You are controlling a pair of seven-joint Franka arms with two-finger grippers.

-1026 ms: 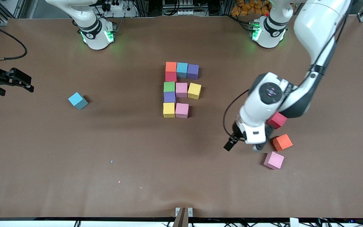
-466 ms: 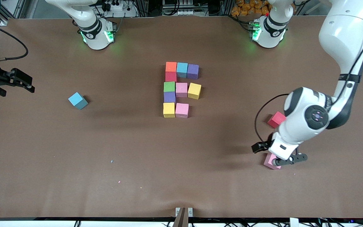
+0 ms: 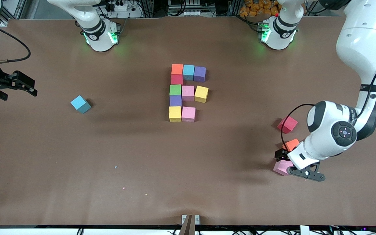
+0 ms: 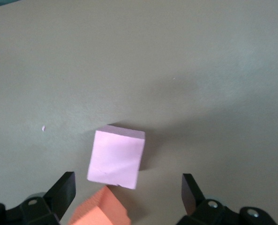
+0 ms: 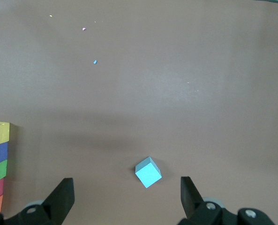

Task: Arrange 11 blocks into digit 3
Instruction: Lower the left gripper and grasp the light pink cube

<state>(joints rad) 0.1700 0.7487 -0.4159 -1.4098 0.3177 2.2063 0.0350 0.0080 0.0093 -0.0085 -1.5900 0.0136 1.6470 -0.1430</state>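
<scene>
Brown matting covers the whole surface (image 3: 44, 169), and from the front camera the unfinished digit 3 (image 3: 188, 93) sits near its middle: two full three-cube rows, the joining column, and a lowest row of only a yellow and a pink cube, so one place is open at that row's end. Over the last second the left arm has swung from mid-surface out toward its own end and the front edge, and the left hand (image 3: 293, 165) now hangs directly over the loose pink block (image 3: 281, 166), with the orange block (image 3: 292, 144) just beside it and the red block (image 3: 287, 124) a little farther from the camera. That shift suggests the pink block has been chosen as the eleventh piece. The right hand (image 3: 11, 86) waits at the right arm's end of the surface, fingers spread and holding nothing, with a light blue block (image 3: 80, 104) lying apart between it and the figure. No container of any kind is present; every block rests straight on the matting. From the left wrist camera the released fingers (image 4: 63, 192) stand wide apart, not yet touching the pink block (image 4: 116, 158), while an orange corner (image 4: 100, 210) crowds in close and could be nudged. From the right wrist camera the light blue block (image 5: 148, 172) lies ahead of the parted fingers (image 5: 63, 196).
</scene>
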